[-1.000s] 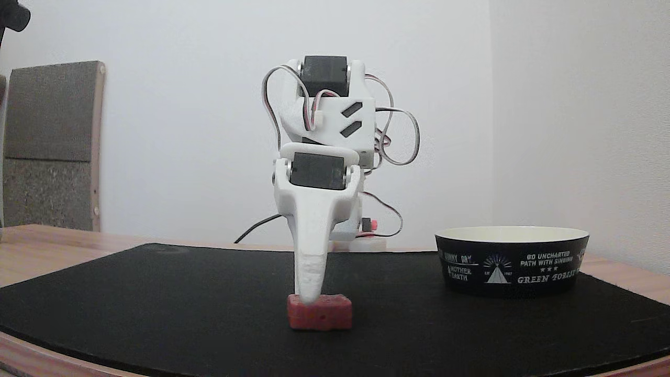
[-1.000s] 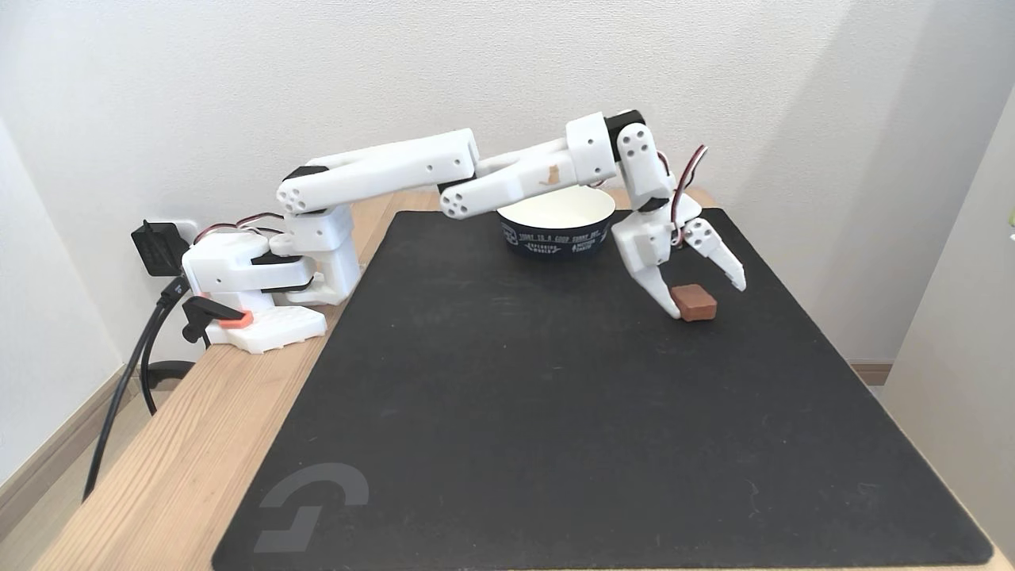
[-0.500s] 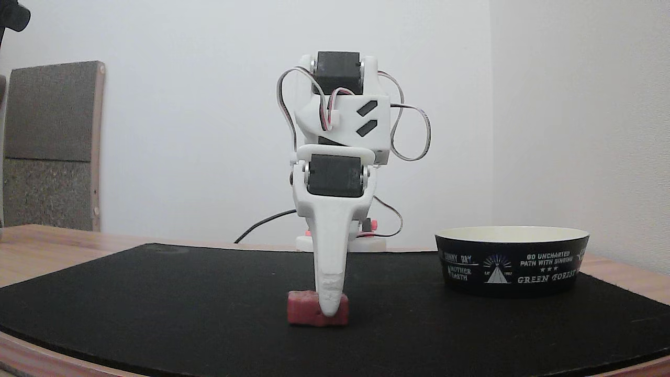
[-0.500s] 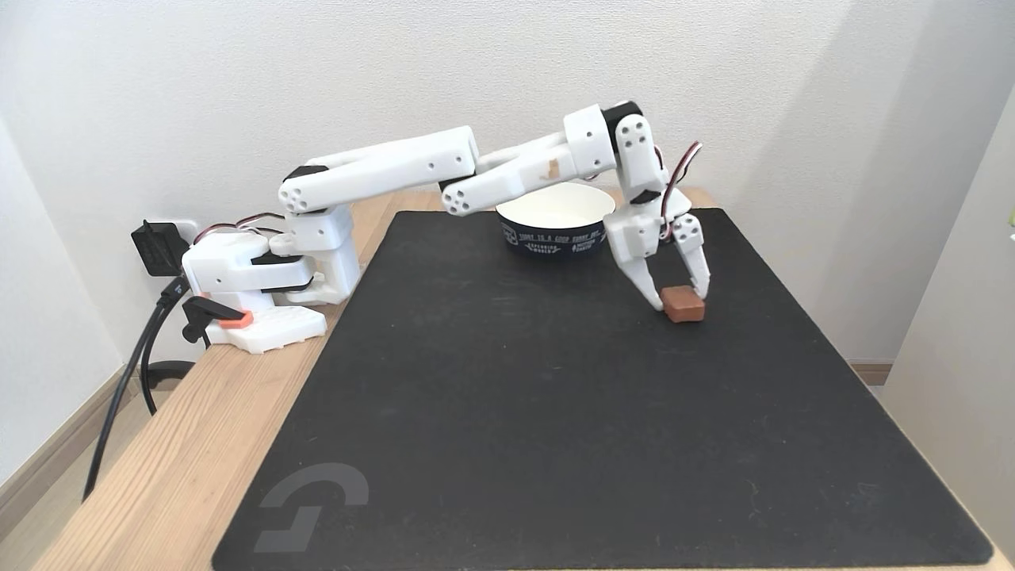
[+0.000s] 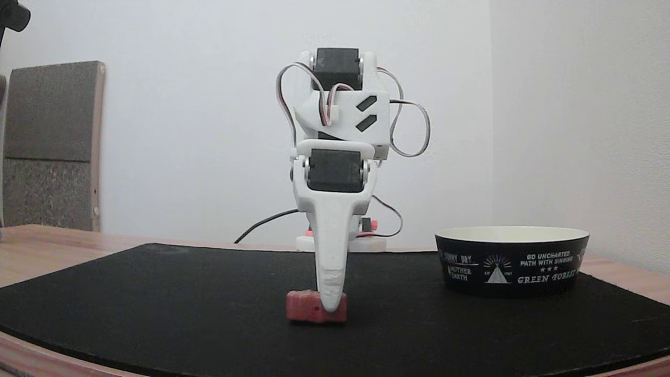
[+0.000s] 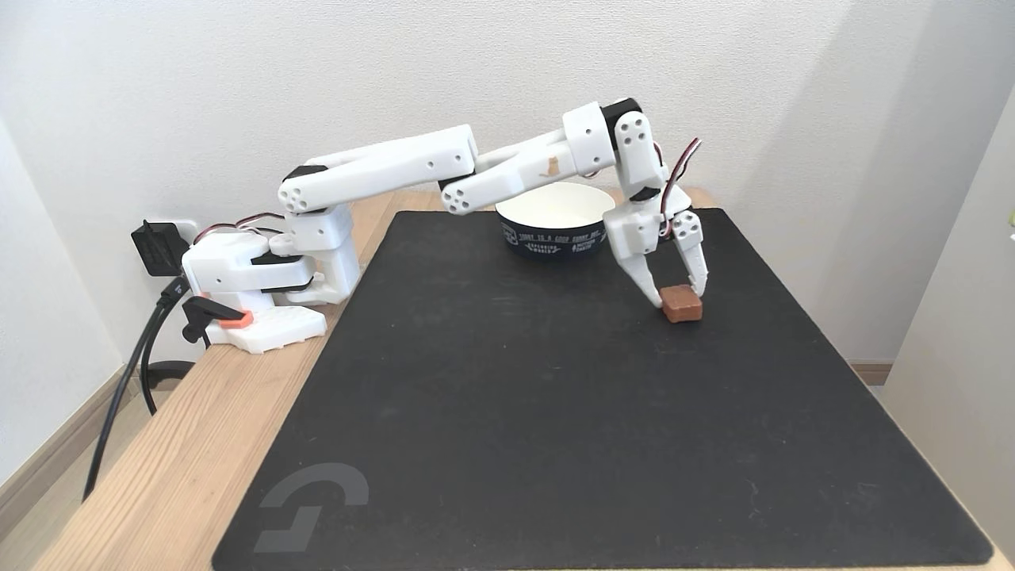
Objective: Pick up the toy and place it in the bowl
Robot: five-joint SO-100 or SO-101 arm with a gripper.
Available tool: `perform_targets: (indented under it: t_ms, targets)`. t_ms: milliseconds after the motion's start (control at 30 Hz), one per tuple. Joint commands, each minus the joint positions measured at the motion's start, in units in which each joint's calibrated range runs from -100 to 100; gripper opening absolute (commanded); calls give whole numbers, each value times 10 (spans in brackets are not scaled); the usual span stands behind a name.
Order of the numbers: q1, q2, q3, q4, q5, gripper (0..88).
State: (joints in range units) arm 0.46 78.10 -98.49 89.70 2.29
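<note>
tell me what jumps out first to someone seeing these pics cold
The white arm stretches over a black mat, its gripper closed around a small red-pink toy near the mat's far right edge in the high fixed view. Behind it stands a black bowl with white lettering and a cream inside, at the mat's back edge; in the low fixed view the bowl sits to the right of the toy.

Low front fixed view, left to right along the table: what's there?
Grey panel against the wall → toy with the gripper shut on its right part → bowl, the last two standing on the black mat.
</note>
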Motion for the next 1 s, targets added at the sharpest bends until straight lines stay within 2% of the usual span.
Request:
perform_targets:
  t_ms: [0,133,233,400,567,733,967]
  targets:
    - [29,-49,12,31,3,114]
    - [35,-180,16,58,3,117]
    - [19,-275,83,66,3,116]
    - [-23,-470,320,39,-5,115]
    - [-121,-663,616,-59,-5,115]
    - [-215,-756,774,-110,-9,115]
    - [-273,-817,906,-175,-10,121]
